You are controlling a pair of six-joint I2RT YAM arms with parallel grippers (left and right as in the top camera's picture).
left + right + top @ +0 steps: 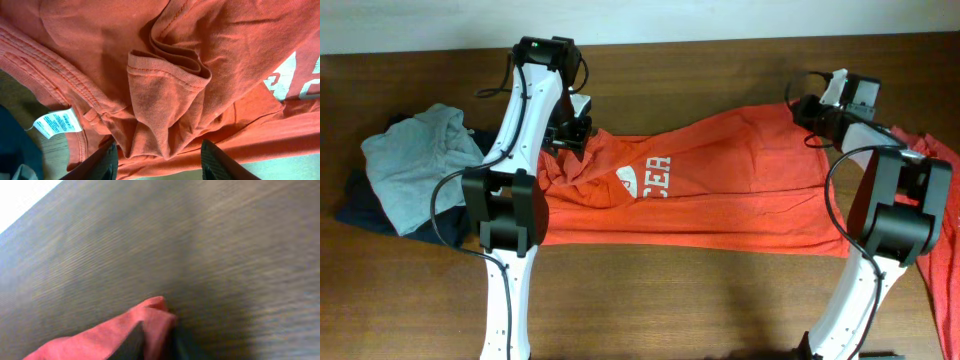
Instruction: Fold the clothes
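Observation:
An orange-red T-shirt (720, 190) with white lettering lies spread across the middle of the table, and it is one of the clothes. My left gripper (572, 135) is at its left, collar end. In the left wrist view the left gripper (160, 162) stands open, with a loose bunch of the T-shirt (165, 100) below its fingers and a white label (56, 122) to the left. My right gripper (810, 112) is at the shirt's far right corner. The blurred right wrist view shows the right gripper (157, 342) closing on a strip of the T-shirt (100, 337).
A pale grey-blue garment (415, 160) lies crumpled at the left on a dark navy one (360, 205). Another orange-red garment (945, 260) lies along the right edge. The wooden table (670, 300) is bare in front of the shirt.

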